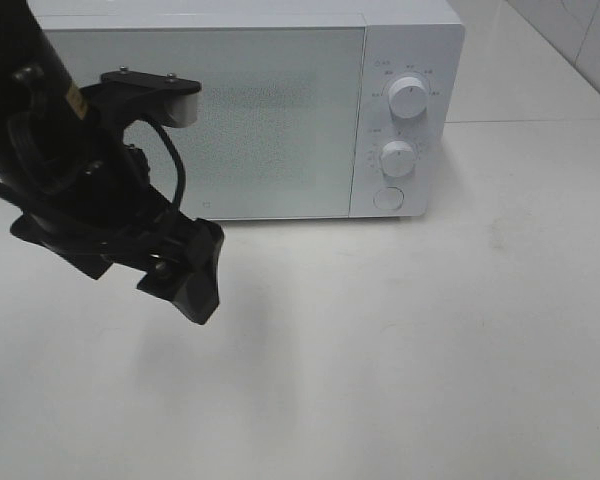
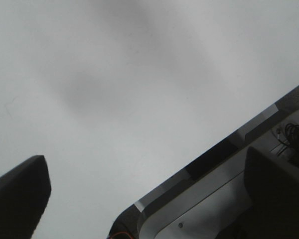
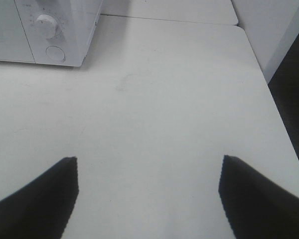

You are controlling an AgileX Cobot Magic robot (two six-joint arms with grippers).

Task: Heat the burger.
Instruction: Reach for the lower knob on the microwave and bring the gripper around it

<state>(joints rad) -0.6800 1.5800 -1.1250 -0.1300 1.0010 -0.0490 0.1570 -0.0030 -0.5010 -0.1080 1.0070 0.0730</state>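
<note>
Burger not in view, maybe behind the closed microwave (image 1: 245, 110) door, can't tell. Left gripper (image 1: 190, 275) jaws apart, empty, just in front of door; right gripper (image 3: 149, 199) apart, empty, over table (image 1: 430, 350). Risk: knob (image 1: 398, 158) turned with oven empty, or left arm bumps door

Both empty: left tool (image 2: 144, 164) spread wide, right tool (image 3: 149, 167) parted too.

Showing matte black left arm (image 1: 35, 140) | wearing white-faced camera mount (image 1: 180, 105) with two top screws | trailing looped black cable (image 1: 180, 175) | showing black wedge-shaped right fingers (image 3: 40, 201)
</note>
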